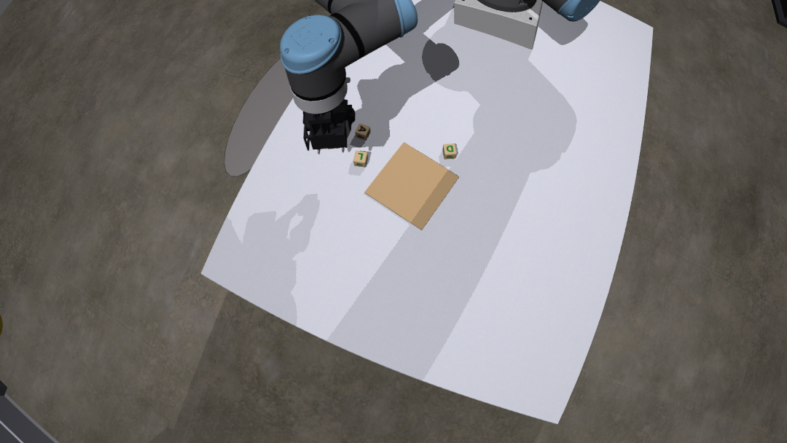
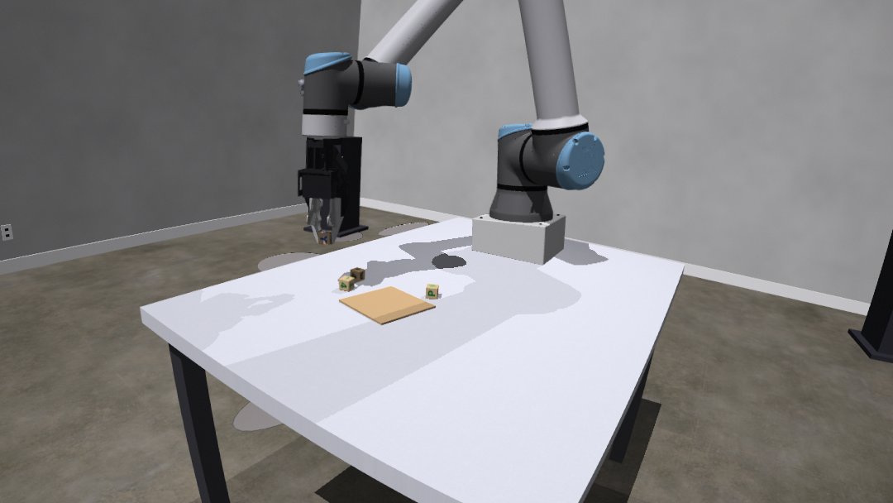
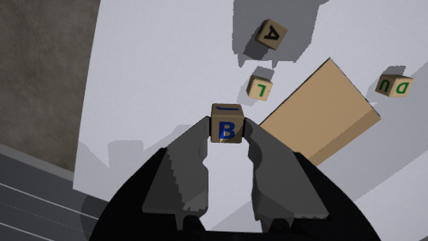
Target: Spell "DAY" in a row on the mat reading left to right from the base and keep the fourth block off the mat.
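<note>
My gripper [image 3: 225, 118] [image 2: 324, 231] is shut on a wooden block with a blue B [image 3: 227, 128] [image 2: 324, 237] on the side facing the wrist camera, and holds it well above the table's left part. In the top view the wrist hides the held block. The tan mat [image 1: 407, 186] [image 2: 387, 304] [image 3: 321, 115] lies flat with nothing on it. The A block [image 1: 362, 130] [image 2: 358, 273] [image 3: 271, 34] and the L block [image 1: 361, 158] [image 2: 346, 283] [image 3: 259, 88] stand on the table just off the mat's left side. The D block [image 1: 449, 150] [image 2: 432, 290] [image 3: 394, 85] stands off the mat's far corner.
The white table [image 1: 495, 275] [image 2: 468, 375] carries the robot's base [image 1: 495, 22] [image 2: 518, 237] at its far edge. The table's left edge is close to my gripper, with floor beyond it.
</note>
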Controlling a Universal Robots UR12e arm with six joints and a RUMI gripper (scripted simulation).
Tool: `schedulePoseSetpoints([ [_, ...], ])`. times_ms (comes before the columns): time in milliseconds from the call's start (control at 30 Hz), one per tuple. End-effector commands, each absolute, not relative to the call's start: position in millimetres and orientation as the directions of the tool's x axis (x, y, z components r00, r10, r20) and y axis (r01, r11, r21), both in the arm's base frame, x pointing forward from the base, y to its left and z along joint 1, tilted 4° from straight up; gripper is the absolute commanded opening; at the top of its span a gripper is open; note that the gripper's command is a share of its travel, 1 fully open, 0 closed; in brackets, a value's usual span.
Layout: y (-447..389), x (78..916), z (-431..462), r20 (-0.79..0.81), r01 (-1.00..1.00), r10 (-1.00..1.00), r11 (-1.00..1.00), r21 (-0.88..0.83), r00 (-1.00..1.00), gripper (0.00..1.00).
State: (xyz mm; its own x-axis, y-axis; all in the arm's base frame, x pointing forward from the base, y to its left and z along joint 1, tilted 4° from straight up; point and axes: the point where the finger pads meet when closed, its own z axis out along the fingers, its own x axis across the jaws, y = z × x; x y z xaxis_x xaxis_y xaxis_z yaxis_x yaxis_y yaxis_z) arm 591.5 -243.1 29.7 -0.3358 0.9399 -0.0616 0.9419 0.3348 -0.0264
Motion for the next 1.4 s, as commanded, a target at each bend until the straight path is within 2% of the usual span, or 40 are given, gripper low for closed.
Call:
schedulePoseSetpoints([
  [0,-243.4,592.0,30.6,-0.063,0.942,0.94,0.335,-0.026,-0.336,0.05],
  [367,-244.3,591.4,21.8,-0.066,0.982,0.98,0.187,-0.016,-0.187,0.05],
  [867,-246.4,591.1,-5.0,-0.066,0.961,0.959,-0.277,0.016,0.277,0.05],
  [1133,-246.9,591.3,-11.0,-0.064,0.927,0.924,-0.375,0.023,0.376,0.05],
  [1367,-246.9,591.3,-11.4,-0.063,0.924,0.922,-0.381,0.024,0.382,0.05],
])
